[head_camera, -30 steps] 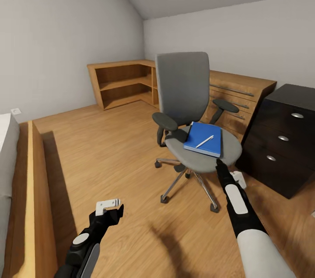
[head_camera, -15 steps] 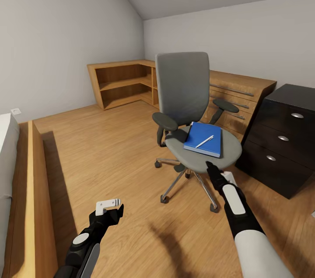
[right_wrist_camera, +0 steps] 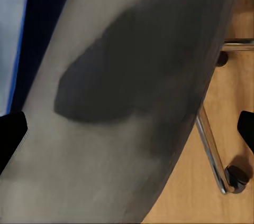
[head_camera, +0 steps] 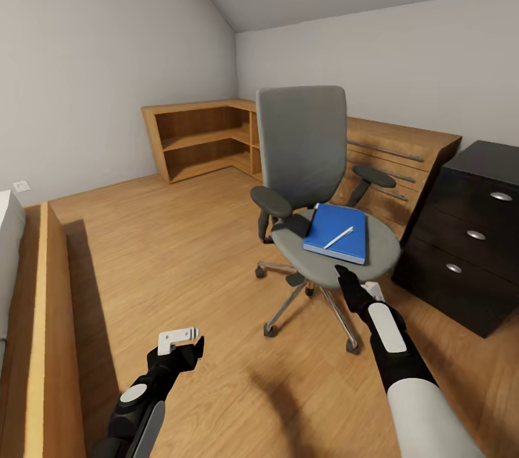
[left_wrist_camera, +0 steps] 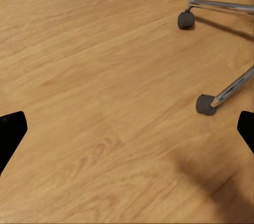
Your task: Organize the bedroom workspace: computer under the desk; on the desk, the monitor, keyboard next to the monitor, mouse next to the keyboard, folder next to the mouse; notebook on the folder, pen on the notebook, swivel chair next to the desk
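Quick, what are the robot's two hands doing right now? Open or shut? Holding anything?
Left end effector: open, holding nothing, above the floor.
Right end effector: open, holding nothing, at the front edge of the chair seat.

We hold both arms forward and low in the head view. Our left arm, black with a grey wrist band, reaches out at lower left, its gripper (head_camera: 180, 342) topped by a white bracket; in the left wrist view its two dark fingertips (left_wrist_camera: 10, 134) sit wide apart at opposite sides. Our right arm, white at the forearm and black at the wrist, extends further ahead, its gripper (head_camera: 346, 279) pointing forward; in the right wrist view its fingertips (right_wrist_camera: 10, 131) likewise stand spread, holding nothing.
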